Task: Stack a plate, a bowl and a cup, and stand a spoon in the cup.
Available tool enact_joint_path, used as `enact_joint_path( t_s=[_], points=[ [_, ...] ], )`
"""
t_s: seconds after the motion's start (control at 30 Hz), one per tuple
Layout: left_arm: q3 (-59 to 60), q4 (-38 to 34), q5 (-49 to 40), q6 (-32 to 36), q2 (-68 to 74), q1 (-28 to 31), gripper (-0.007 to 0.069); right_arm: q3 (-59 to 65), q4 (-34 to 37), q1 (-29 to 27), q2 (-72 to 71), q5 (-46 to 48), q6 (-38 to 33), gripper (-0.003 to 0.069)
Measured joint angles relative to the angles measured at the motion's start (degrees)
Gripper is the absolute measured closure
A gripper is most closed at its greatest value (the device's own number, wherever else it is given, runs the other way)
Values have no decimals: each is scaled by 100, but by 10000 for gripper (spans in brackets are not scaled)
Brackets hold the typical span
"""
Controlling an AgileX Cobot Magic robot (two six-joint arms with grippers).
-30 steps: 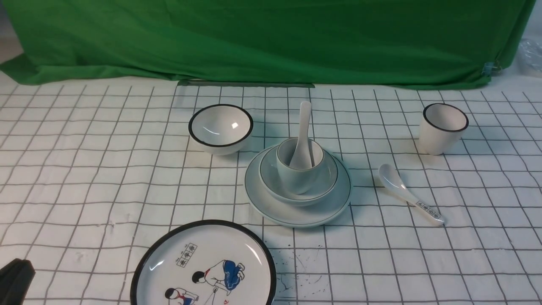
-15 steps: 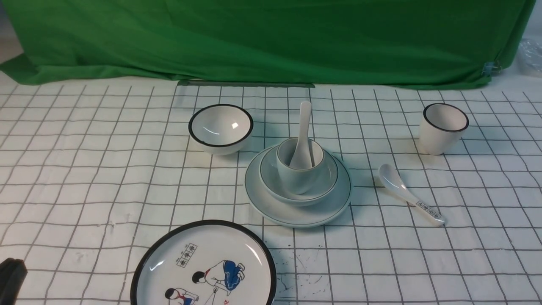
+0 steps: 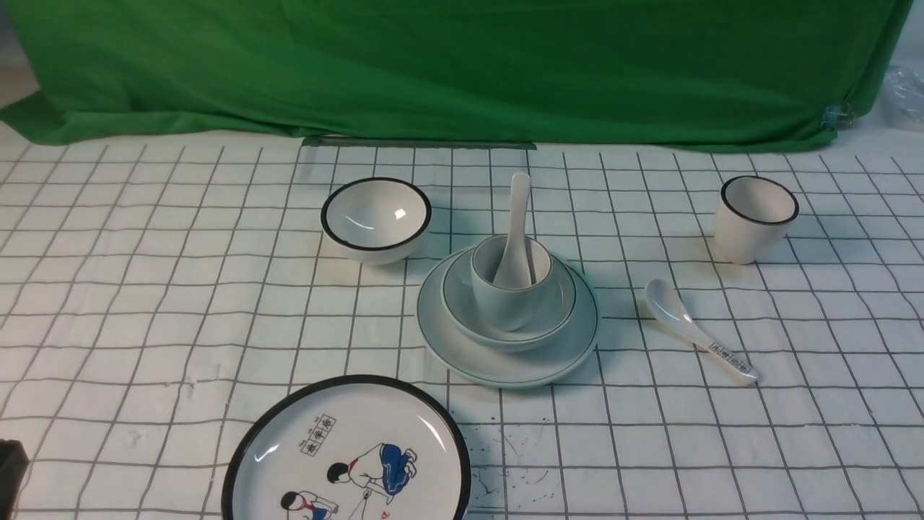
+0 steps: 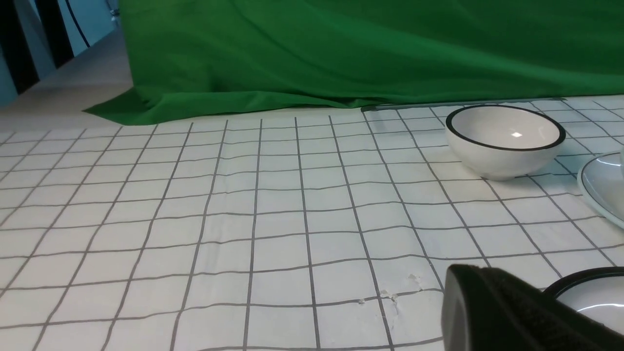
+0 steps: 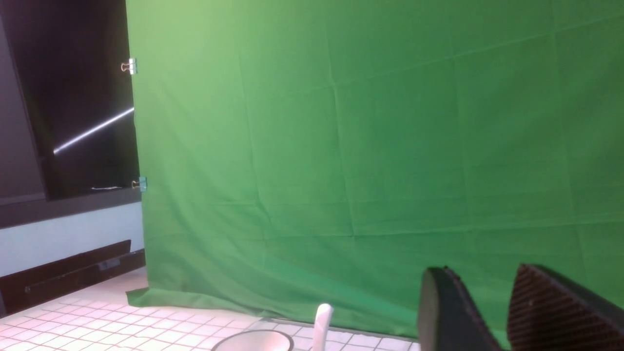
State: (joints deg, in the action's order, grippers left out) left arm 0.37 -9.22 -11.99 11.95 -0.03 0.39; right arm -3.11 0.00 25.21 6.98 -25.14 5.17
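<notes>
In the front view the pale plate (image 3: 505, 365) lies mid-table with the shallow bowl (image 3: 462, 303) on it. The handleless cup (image 3: 509, 303) sits in the bowl. The plain white spoon (image 3: 517, 217) stands in the cup, handle up and leaning back. My left gripper (image 3: 9, 469) shows only as a dark tip at the lower left corner, far from the stack. In the left wrist view it (image 4: 463, 285) is shut and empty, with the plate's edge (image 4: 602, 187) beyond. My right gripper (image 5: 480, 270) is open, raised, holding nothing; the spoon's handle tip (image 5: 321, 324) shows below.
A black-rimmed bowl (image 3: 375, 217) stands left of and behind the stack. A black-rimmed cup (image 3: 754, 217) is at the far right. A spoon with printed characters (image 3: 696, 328) lies right of the stack. A cartoon plate (image 3: 346, 455) sits at the front edge. Green cloth (image 3: 462, 65) hangs behind.
My left gripper has slid further out of the front view at the lower left corner. The stack and the other dishes have not moved.
</notes>
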Motion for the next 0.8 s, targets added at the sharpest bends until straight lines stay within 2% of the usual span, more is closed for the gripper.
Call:
enact_joint_path(
  t_s=[0.63,0.73,0.8],
  points=[
    [0,0,-20,6,0,0,622,0,0,-5,-6,25,-49,422],
    [0,0,-27,6,0,0,622,13,0,-196,-68,287,-418,422],
    [0,0,-31,6,0,0,622,156,0,-833,-184,1153,-824,422]
  ],
)
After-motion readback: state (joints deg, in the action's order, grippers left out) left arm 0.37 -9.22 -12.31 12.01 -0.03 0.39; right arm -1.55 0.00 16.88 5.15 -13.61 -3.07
